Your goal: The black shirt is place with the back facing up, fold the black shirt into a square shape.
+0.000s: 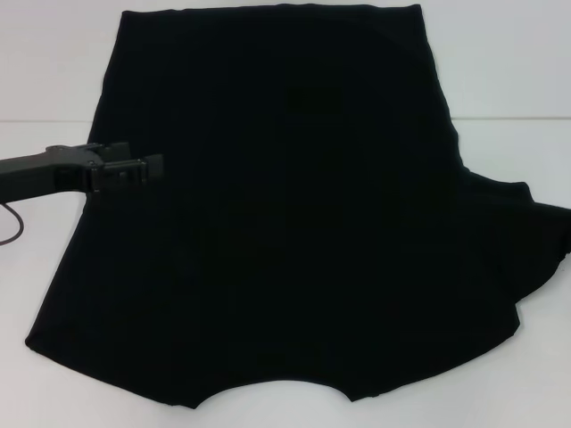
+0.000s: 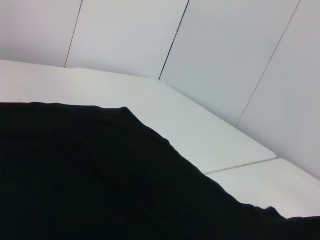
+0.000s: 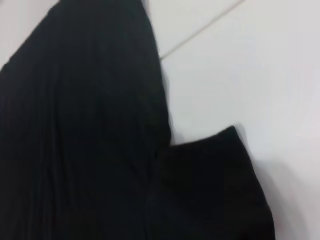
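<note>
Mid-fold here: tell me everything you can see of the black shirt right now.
The black shirt is plain, soft fabric spread flat on the white table, neckline curve toward the robot, hem at the far side. Its right sleeve sticks out; the left looks folded in. The left tool sits over its left edge.

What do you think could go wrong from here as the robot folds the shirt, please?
1. The left gripper sits at the black shirt's left edge; a shallow pinch might slip off the fabric.
2. The right sleeve is held up off the table by the right gripper, so one-sided folding could leave the shape uneven.
3. The right arm is out of the head view, so nothing visibly steadies the cloth against dragging across the table.
</note>
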Controlling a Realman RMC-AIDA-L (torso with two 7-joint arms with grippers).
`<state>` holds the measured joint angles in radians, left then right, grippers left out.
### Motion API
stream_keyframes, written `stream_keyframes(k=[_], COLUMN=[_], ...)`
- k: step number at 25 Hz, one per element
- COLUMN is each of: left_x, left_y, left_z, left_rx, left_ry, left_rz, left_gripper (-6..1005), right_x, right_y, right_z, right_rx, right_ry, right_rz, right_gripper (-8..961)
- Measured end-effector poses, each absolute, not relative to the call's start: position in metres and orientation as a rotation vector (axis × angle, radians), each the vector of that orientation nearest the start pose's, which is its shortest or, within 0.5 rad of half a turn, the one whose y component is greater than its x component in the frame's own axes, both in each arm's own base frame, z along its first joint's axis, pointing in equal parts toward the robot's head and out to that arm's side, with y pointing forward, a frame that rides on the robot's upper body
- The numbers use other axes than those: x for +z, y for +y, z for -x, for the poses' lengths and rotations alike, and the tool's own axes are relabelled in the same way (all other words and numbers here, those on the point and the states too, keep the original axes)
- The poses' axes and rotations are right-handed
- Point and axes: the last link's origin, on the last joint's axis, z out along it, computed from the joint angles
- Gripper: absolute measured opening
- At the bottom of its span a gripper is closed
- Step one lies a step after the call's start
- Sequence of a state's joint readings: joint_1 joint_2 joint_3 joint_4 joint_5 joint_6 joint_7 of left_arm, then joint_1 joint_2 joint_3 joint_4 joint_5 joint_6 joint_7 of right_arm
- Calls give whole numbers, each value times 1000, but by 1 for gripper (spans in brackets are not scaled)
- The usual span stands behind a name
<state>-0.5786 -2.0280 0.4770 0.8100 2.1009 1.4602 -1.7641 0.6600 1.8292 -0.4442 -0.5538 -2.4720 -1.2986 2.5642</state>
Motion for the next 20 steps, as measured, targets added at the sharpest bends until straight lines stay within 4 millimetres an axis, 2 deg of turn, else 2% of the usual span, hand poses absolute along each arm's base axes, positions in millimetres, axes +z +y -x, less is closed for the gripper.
stream_keyframes(k=[5,11,20], left_x=[76,76,76], left_y=[374,375,375], left_z=[277,275,274], left_rx=[-673,-683,-693], left_ry=[-974,-971,-969], left_rz=[2367,2365,2368], left_gripper=[782,776,768], right_x=[105,93,71], right_y=[391,404,423], right_z=[-334,-313,-285], right_rx=[442,442,284], right_ry=[1945,1902,1751], right_rz=[1791,1878,2036], right_gripper=[21,25,33])
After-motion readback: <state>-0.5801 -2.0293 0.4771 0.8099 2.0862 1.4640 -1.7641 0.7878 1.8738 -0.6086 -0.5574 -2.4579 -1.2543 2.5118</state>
